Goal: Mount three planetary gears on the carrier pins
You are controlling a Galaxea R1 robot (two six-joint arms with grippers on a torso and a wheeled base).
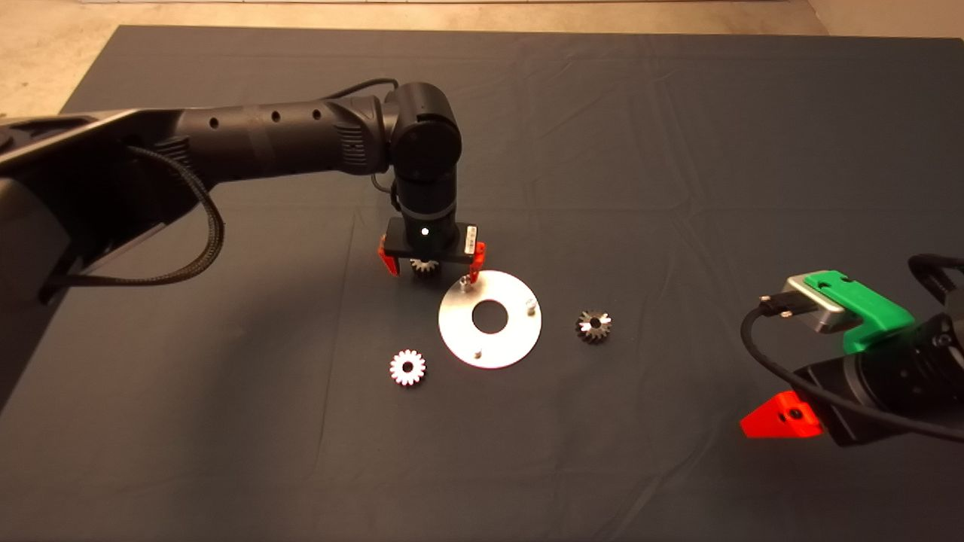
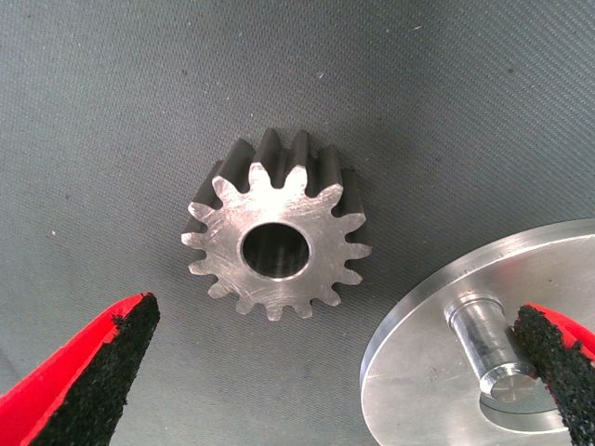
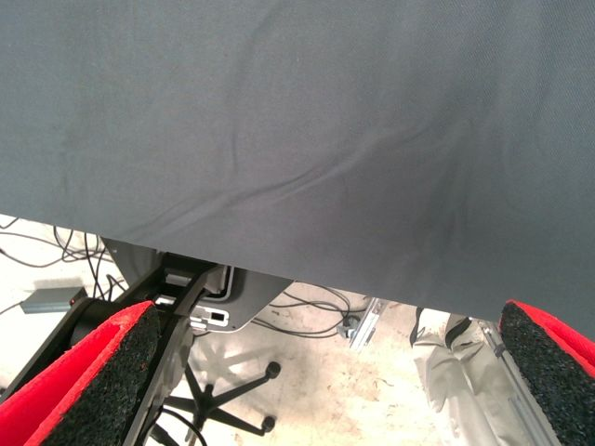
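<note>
A flat white disc [image 1: 459,331] with a centre hole lies mid-mat with three short silver carrier pins [image 1: 465,284] [image 1: 531,306] [image 1: 478,351] near its rim, all bare. One silver-grey gear [image 1: 424,266] lies flat on the mat just off the disc's far-left rim. My left gripper [image 1: 433,263] hangs open straddling it. In the left wrist view [image 2: 339,334] the gear [image 2: 276,228] sits between the pads, untouched, and one pad [image 2: 558,358] is beside a pin [image 2: 483,339] on the disc [image 2: 409,372]. Two more gears [image 1: 407,367] [image 1: 594,326] lie left-front and right of the disc. My right gripper [image 1: 783,418] waits open at the lower right.
The dark mat [image 1: 678,150] covers the table, with tan floor [image 1: 45,60] beyond its far edge. The right wrist view [image 3: 325,372] looks past the mat's edge at floor with cables [image 3: 56,246] and a chair base [image 3: 218,395].
</note>
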